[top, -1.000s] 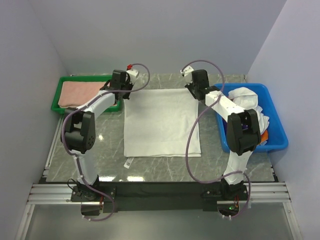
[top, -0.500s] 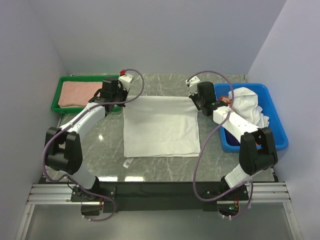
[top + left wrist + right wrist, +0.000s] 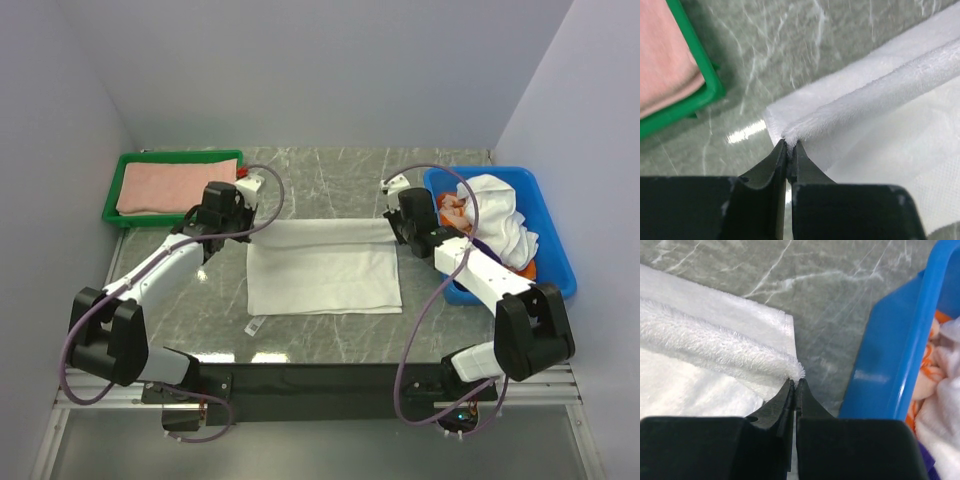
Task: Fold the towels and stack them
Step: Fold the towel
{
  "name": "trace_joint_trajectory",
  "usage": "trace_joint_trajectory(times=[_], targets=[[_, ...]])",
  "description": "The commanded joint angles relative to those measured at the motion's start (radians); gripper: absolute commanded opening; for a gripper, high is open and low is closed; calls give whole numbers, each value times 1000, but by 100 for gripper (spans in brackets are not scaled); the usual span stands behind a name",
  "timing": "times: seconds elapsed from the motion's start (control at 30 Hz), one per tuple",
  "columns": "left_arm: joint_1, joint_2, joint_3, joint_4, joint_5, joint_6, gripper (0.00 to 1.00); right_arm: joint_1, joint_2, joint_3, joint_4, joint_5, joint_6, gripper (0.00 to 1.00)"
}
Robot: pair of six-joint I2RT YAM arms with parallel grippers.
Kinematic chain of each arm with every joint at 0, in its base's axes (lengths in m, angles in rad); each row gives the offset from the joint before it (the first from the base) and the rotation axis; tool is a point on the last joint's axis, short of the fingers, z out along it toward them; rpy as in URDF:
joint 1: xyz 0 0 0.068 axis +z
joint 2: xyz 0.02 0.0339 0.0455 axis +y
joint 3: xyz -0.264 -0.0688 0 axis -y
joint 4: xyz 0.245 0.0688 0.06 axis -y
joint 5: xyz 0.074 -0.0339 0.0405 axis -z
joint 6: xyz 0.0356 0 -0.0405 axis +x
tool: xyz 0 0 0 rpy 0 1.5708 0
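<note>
Top external shows me the white towel (image 3: 325,275) on the table (image 3: 340,175), its far edge lifted over itself. My left gripper (image 3: 789,146) is pinched on the far-left corner, my right gripper (image 3: 795,382) on the far-right one.

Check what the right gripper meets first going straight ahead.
The folded white cloth towel pinched in the right gripper; past it, likely the grey marble tabletop. The blue plastic bin sits aside.

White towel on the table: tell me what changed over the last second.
The left gripper and right gripper, shut on the far corners of the white towel, drew them toward the robot, folding it over. Its near edge, the pink towel, green tray and blue bin stayed put.
</note>
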Motion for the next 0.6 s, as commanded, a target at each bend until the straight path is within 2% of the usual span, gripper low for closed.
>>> trace_joint_trajectory(times=[0.0,0.3,0.57], targets=[[-3,-75,-53,-40,-77,-73,1,-1,-72,-13,-35,53,89,0],[-16,-170,-150,-134,-104,-228,1,8,-222,-81,-127,-6,252,0],[-20,-238,-107,-247,-136,-341,1,10,-259,-114,-213,-69,375,0]])
